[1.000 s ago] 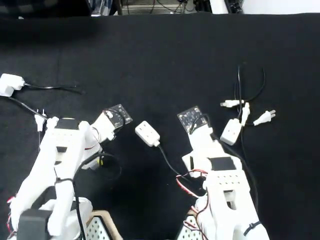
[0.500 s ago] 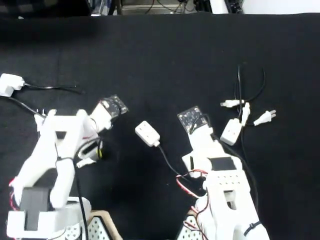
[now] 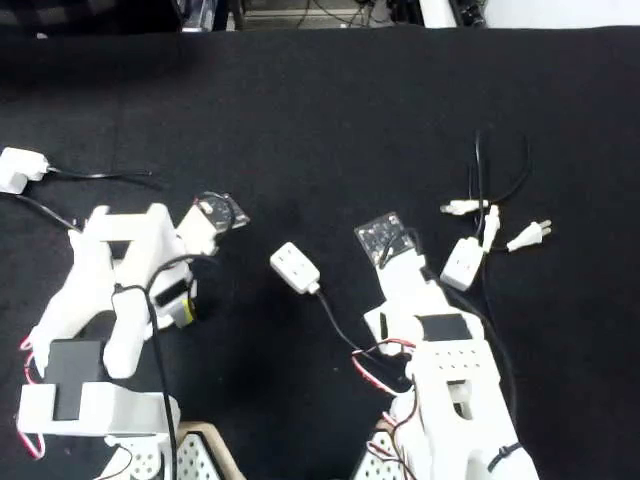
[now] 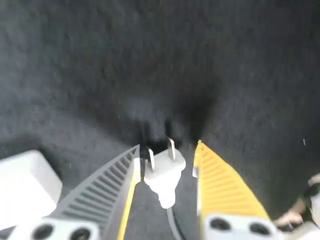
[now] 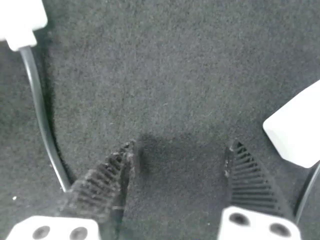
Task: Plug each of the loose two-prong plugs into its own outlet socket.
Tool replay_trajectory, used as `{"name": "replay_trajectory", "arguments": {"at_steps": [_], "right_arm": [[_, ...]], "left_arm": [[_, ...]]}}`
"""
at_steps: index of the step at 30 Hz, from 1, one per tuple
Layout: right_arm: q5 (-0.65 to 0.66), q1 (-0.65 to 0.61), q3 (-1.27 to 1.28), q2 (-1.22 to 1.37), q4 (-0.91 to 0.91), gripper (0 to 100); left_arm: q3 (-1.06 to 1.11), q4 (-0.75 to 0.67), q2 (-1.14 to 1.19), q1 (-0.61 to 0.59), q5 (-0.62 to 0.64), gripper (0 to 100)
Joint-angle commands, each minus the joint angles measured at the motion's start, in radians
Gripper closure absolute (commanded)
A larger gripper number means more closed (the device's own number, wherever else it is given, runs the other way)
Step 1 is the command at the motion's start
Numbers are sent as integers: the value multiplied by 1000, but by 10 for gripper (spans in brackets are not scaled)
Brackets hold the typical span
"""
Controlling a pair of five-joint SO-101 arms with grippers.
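Note:
In the left wrist view a white two-prong plug sits between my left gripper's fingers, prongs pointing away, its shadow cast on the cloth ahead. That gripper is part open around it, left of a white outlet socket whose corner lies beside it. My right gripper hangs open and empty over bare cloth, between that socket and a second socket. Loose white plugs lie beyond the second socket.
Black cords loop around the loose plugs at the right. A black cord trails from the middle socket toward the right arm's base. Another white socket with cords lies at the far left edge. The black cloth stretches behind.
My left arm has shifted, its gripper staying about where it was. The right arm has kept still.

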Motion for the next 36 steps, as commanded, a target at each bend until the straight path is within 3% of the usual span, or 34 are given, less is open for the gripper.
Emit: {"name": "replay_trajectory", "arguments": {"at_steps": [1, 10, 22, 25, 29, 33, 36], "right_arm": [[-2, -11, -4, -13, -11, 723], [-2, -11, -4, -13, -11, 723], [-5, -14, -4, -13, -12, 723], [-6, -15, -4, -13, -12, 723], [-8, -15, -4, -13, -12, 723], [-8, -15, -4, -13, -12, 723], [-8, -15, 1, -13, -12, 723]], "left_arm": [[-137, 103, -5, -51, -32, 819], [-344, 239, -5, -38, 15, 817], [-223, 226, -38, -237, 18, 820], [-99, 158, -141, -269, 20, 820], [154, -75, -351, -288, 132, 820], [372, -285, -531, -262, 239, 817], [444, -339, -565, -220, 252, 816]]}}
